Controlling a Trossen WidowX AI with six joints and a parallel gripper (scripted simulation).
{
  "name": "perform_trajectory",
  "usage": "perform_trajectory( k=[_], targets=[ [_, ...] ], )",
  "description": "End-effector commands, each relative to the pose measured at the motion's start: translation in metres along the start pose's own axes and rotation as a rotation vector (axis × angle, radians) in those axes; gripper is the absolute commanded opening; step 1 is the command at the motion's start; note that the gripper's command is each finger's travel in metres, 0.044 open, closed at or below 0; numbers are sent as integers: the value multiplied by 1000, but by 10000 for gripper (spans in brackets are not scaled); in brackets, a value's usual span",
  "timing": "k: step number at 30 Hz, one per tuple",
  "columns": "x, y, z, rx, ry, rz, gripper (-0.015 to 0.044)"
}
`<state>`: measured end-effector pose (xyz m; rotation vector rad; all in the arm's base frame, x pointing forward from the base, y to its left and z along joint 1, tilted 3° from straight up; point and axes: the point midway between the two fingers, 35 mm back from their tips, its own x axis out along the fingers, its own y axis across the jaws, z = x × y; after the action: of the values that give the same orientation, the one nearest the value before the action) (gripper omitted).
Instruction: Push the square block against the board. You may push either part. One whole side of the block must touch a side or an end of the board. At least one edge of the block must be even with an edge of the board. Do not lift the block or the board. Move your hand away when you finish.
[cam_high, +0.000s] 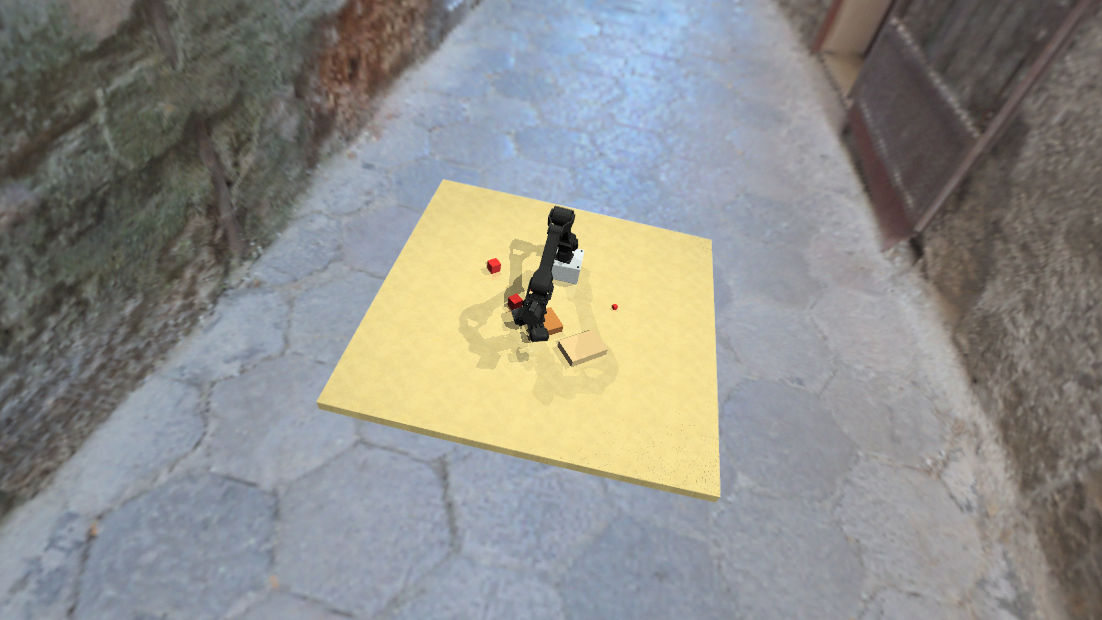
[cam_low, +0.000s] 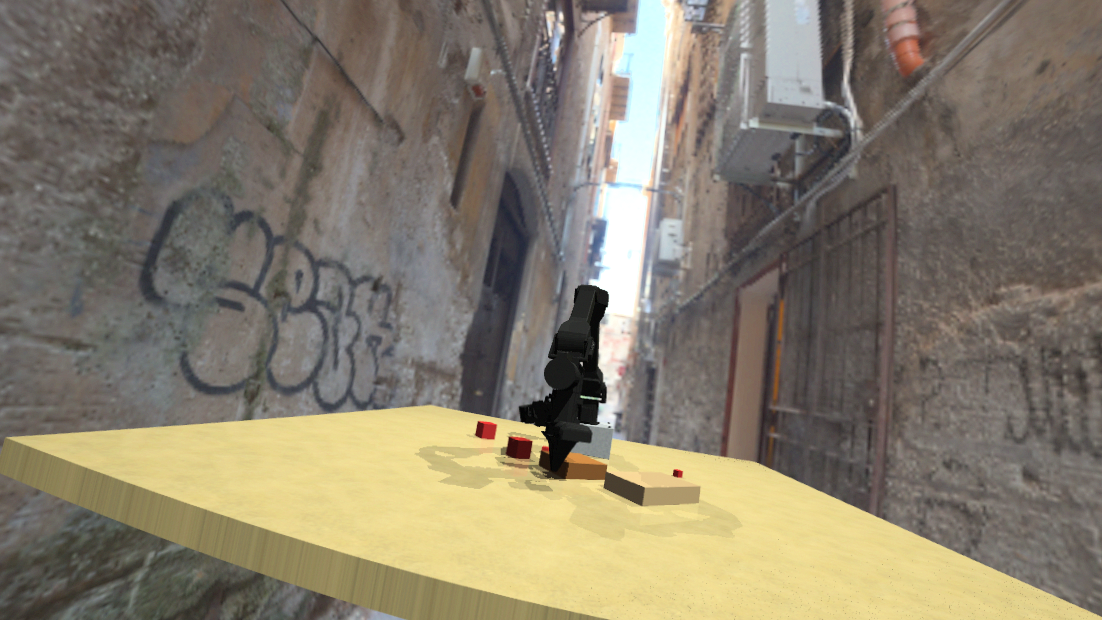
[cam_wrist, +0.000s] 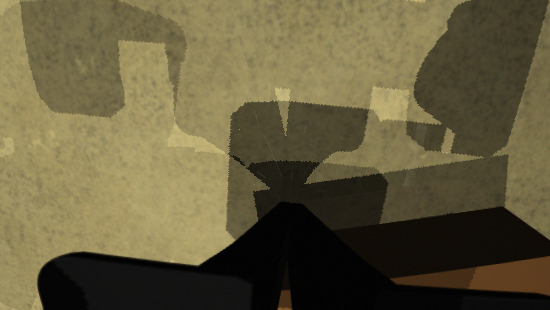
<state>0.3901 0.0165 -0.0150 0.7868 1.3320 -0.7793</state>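
Note:
The orange square block (cam_high: 553, 321) (cam_low: 587, 467) (cam_wrist: 515, 274) lies flat, partly hidden by the arm in the top view. The larger tan board (cam_high: 583, 347) (cam_low: 668, 494) lies flat, to the block's right and nearer the front edge in the top view. A narrow strip of table shows between them there, and their sides look turned relative to each other. My gripper (cam_low: 554, 468) (cam_wrist: 289, 213) is shut and empty, its tips low by the block's left side in the exterior view. Whether the tips touch the block is unclear.
On the yellow table (cam_high: 416, 370) (cam_low: 308, 493), one red cube (cam_high: 493, 266) (cam_low: 485, 430) lies back left. Another red cube (cam_high: 515, 301) (cam_low: 518, 447) lies beside the arm. A tiny red cube (cam_high: 614, 306) (cam_low: 677, 472) lies behind the board. The pale arm base (cam_high: 567, 270) stands behind the block.

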Motion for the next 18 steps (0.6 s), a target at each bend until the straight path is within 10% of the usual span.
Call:
perform_trajectory(
  k=[1, 18],
  targets=[
    [3, -4, -10, -2, 10, -12, 0],
    [3, -1, 15, -2, 8, -12, 0]
  ],
)
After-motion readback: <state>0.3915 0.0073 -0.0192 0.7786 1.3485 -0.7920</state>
